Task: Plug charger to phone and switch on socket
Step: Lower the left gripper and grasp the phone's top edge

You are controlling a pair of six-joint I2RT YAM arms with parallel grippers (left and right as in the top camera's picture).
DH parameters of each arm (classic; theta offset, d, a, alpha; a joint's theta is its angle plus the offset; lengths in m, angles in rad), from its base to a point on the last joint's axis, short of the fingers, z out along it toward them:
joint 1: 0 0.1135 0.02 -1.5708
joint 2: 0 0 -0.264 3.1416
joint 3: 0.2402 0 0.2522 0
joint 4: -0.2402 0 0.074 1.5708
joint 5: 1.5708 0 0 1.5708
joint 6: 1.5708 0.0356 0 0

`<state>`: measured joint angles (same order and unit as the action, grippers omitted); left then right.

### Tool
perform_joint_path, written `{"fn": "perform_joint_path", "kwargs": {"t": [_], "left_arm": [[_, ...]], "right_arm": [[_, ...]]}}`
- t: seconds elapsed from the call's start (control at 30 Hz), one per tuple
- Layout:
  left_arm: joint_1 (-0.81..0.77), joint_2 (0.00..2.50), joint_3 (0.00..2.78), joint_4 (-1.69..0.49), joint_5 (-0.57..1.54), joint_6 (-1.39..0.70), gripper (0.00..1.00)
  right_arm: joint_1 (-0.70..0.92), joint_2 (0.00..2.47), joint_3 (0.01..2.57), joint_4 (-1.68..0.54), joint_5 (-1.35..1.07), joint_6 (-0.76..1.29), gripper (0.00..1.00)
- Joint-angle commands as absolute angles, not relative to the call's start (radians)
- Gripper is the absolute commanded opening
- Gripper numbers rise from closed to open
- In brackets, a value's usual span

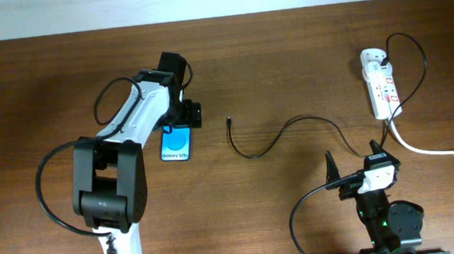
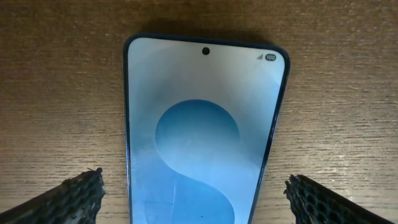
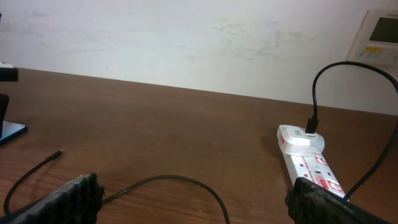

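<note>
Phone (image 2: 205, 124) between left jaws (wide apart)

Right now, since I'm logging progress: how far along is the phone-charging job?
Done: the thin black charger cable is plugged into the white power strip. In hand: the open left pincer straddles the blue-screened smartphone, not gripping. Left: the cable's connector tip lies apart from the phone; switching remains. The right pincer is open.

Wooden table (image 1: 286, 59): phone (image 1: 175, 144), charger (image 1: 255, 155), socket (image 1: 380, 84).
</note>
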<state>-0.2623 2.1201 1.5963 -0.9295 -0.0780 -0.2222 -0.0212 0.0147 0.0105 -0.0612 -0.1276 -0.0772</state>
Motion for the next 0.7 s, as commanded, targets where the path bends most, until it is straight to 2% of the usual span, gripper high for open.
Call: {"fn": "perform_joint_path", "kwargs": {"t": [0.0, 0.67], "left_arm": [[-0.259, 2.130, 1.605, -0.918, -0.069, -0.235, 0.99], [-0.259, 2.196, 1.605, -0.910, -0.067, -0.235, 0.99]], "right_arm": [[-0.028, 0.009, 0.006, -0.067, -0.126, -0.067, 0.98], [-0.028, 0.009, 0.006, -0.067, -0.126, -0.067, 0.98]]}}
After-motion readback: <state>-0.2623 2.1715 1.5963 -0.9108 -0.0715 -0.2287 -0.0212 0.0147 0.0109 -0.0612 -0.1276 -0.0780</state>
